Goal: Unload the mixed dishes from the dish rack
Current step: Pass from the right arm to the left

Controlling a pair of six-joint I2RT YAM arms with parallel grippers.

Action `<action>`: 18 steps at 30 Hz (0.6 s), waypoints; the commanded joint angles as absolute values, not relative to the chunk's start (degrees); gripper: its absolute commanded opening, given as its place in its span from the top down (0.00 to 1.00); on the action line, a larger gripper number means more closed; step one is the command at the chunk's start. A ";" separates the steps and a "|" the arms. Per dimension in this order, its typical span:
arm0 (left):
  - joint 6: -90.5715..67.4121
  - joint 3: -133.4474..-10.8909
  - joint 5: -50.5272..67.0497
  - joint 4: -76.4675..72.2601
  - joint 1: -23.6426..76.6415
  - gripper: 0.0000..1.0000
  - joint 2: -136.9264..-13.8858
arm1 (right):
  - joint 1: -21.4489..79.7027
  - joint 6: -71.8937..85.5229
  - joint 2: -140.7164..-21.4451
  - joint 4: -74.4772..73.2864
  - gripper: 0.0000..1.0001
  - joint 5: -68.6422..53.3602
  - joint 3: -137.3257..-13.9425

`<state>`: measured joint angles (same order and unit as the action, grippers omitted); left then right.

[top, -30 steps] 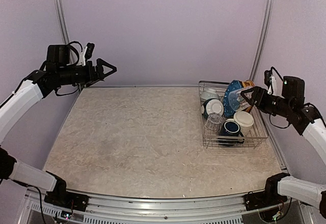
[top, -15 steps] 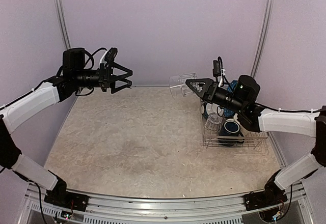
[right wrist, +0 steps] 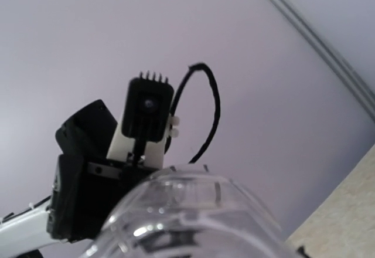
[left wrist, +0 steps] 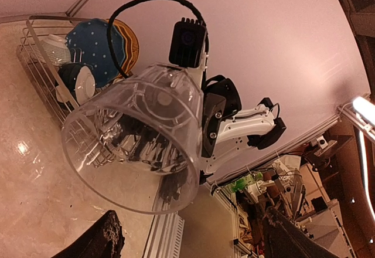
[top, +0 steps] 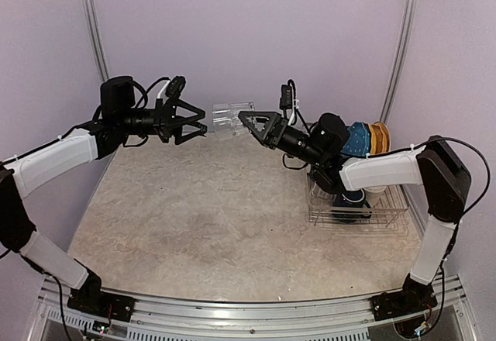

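Grips the clear glass tumbler (top: 231, 118) in the right gripper (top: 249, 122), jaws clamped on the closed base end. Holds it on its side in the air, above the rear of the worktop (top: 201, 217), mouth toward the left arm. Faces it with the left gripper (top: 203, 122), jaws spread apart, fingertips just short of the rim and not touching the glass. Points the 2 grippers at each other at about the same height, tumbler between them.

From the left wrist: round open mouth of the tumbler filling the middle, right gripper black behind its base, 2 dark fingers (left wrist: 101, 241) of the left gripper low at either side, well clear of the rim. From the right wrist: only the curved clear wall of the tumbler along the bottom edge, the left gripper's black body and small camera (right wrist: 149, 107) beyond it, against a pale purple wall (right wrist: 281, 94).

Further out, at the right rear of the worktop: the dish rack (top: 364, 221), silver wire, standing flat, partly hidden behind the right forearm (top: 380, 172). Upright at its back: a blue dotted plate (top: 358, 138) and, just behind, an orange-yellow plate (top: 378, 138). Nearer its front: a dark blue mug (top: 351, 199). In the left wrist view, also inside the rack: a teal bowl with pale inside (left wrist: 79, 82), and beside it a pale piece (left wrist: 54, 44) too small to name.
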<state>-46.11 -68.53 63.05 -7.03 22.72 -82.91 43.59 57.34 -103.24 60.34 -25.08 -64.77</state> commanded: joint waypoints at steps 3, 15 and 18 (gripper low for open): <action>-48.51 -67.46 65.17 -11.85 23.19 0.29 -84.13 | 45.88 61.11 -108.39 67.47 1.00 -26.47 -70.21; -51.11 -66.97 66.15 -14.70 23.51 0.60 -86.28 | 47.16 61.79 -112.29 69.77 1.00 -25.16 -71.73; -50.57 -67.08 66.12 -14.20 23.57 0.65 -86.46 | 47.11 61.08 -112.15 69.17 1.00 -25.39 -71.62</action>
